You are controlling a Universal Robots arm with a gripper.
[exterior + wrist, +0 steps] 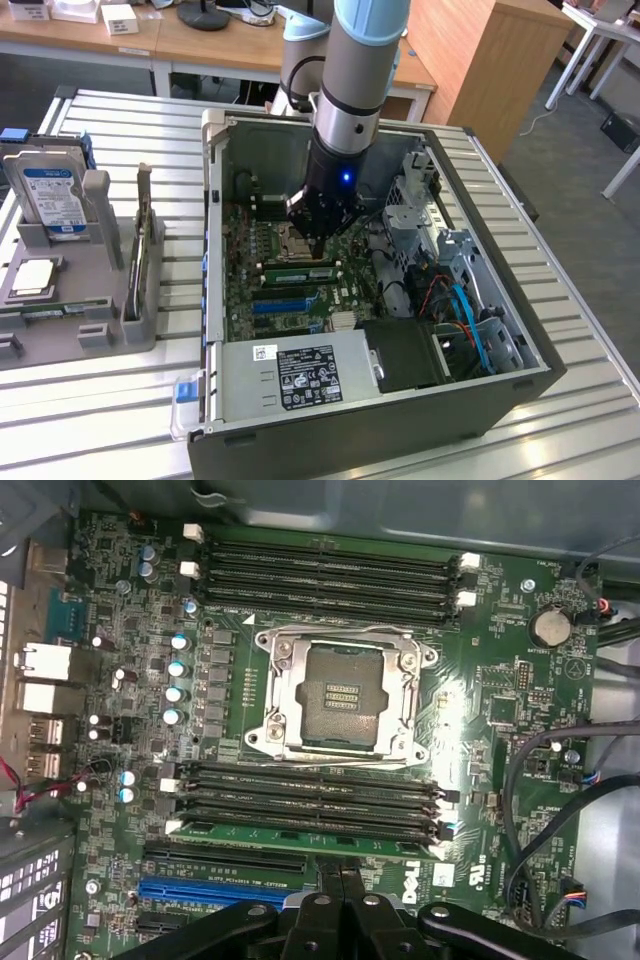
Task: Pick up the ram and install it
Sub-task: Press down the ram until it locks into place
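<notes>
The black jaws (345,900) are shut tight and hold nothing, and they hang low inside the open computer case (520,385), just over the green board (500,690). The ram (300,837) lies right under the jaws, a long thin green stick sitting in the slot nearest to them, next to three empty black slots. Past those slots is the square shiny metal socket (343,693), and past that are four more long black slots. A blue slot (215,890) lies close beside the jaws. Little round silver cans stand in a row on the board. Farther out in the case are a grey box with a white and black label (305,375), black wires and a blue cable (465,310). The case sits on a surface (120,420) made of long grey metal ribs. Well away from the jaws, on the exterior view's left, a grey plastic stand (95,300) holds a silver hard drive with a blue label (50,195) standing up, and a square silver chip (32,278) lying flat. Behind are wooden desks (210,45) and a dark floor.
</notes>
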